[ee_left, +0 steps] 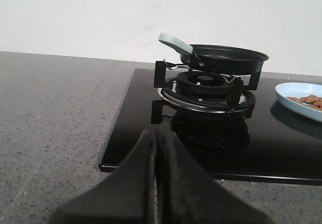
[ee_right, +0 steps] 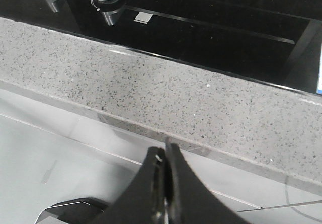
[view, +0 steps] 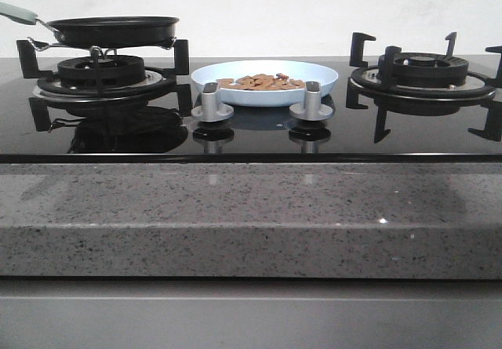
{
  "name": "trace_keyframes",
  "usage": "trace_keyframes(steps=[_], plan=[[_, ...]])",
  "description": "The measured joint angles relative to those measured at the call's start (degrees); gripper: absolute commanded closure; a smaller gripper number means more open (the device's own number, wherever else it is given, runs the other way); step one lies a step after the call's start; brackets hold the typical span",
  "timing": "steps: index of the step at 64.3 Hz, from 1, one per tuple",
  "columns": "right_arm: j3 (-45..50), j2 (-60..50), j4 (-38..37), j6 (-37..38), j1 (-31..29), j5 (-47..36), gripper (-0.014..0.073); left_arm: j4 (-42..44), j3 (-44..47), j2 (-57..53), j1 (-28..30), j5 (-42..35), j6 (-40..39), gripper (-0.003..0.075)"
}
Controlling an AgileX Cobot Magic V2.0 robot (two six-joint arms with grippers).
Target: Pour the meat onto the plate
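The pale blue plate (view: 264, 81) sits on the black glass hob between the two burners, behind the two silver knobs. The meat (view: 261, 82), many small orange-brown bits, lies in a pile on it. The plate's edge with some meat also shows in the left wrist view (ee_left: 301, 97). The black frying pan (view: 114, 29) with a pale green handle rests on the left burner and also shows in the left wrist view (ee_left: 226, 58). My left gripper (ee_left: 157, 136) is shut and empty, over the counter before the hob. My right gripper (ee_right: 165, 151) is shut and empty, in front of the counter's front edge.
The right burner (view: 422, 73) stands bare with black pan supports. Two silver knobs (view: 212, 102) (view: 311, 102) stand in front of the plate. A speckled grey stone counter (view: 251, 216) runs along the hob's front. A white wall lies behind.
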Motion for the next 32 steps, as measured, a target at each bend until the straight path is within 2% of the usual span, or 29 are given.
trace_keyframes(steps=[9, 15, 32], plan=[[0.56, -1.16, -0.25, 0.00, -0.40, -0.15, 0.0713, 0.00, 0.00, 0.00, 0.00, 0.00, 0.00, 0.0741], [3.33, -4.10, -1.45, 0.00, -3.08, -4.04, 0.0713, 0.00, 0.00, 0.00, 0.00, 0.00, 0.00, 0.0741], [23.01, -19.93, -2.80, -0.22, -14.72, -28.61, 0.0713, 0.00, 0.00, 0.00, 0.00, 0.00, 0.00, 0.0741]])
